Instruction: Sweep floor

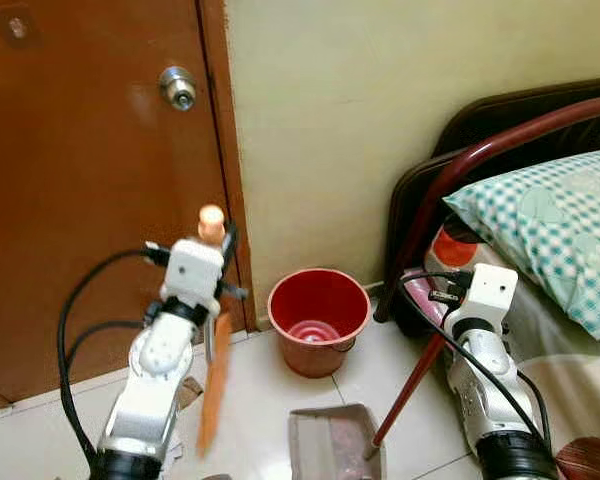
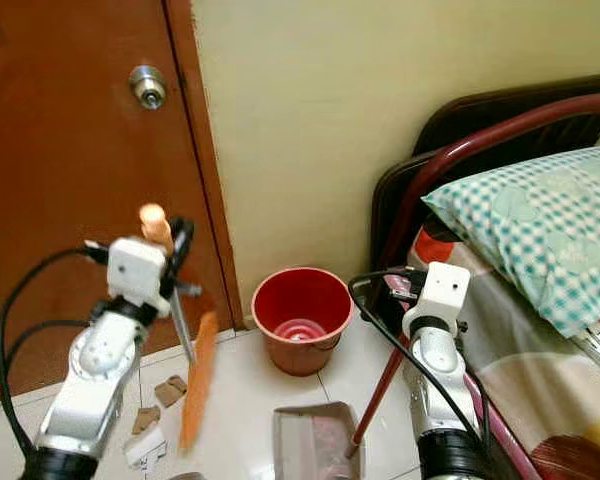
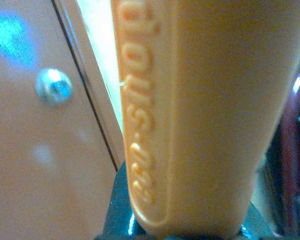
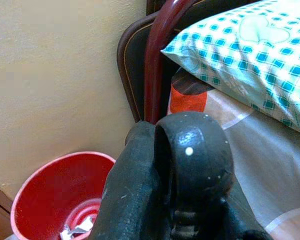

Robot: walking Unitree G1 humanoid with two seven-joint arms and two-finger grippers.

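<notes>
A white tiled floor (image 2: 250, 400) met a brown door (image 1: 80, 180) and a cream wall. The left gripper (image 1: 218, 262) pinched an orange broom handle (image 1: 215, 385), held upright beside the door. The right gripper (image 4: 170, 165) clamped the dark-red dustpan handle (image 1: 408, 395); the grey dustpan (image 1: 332, 442) sat near a red bucket (image 1: 319, 318).

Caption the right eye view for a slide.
Left gripper holding an orange broom, dustpan below a red bucket.

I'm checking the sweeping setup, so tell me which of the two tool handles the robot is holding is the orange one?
The orange broom handle is in the left gripper, by the brown door. The other, the dustpan handle at the right gripper, is dark red and slants down to the dustpan.
</notes>
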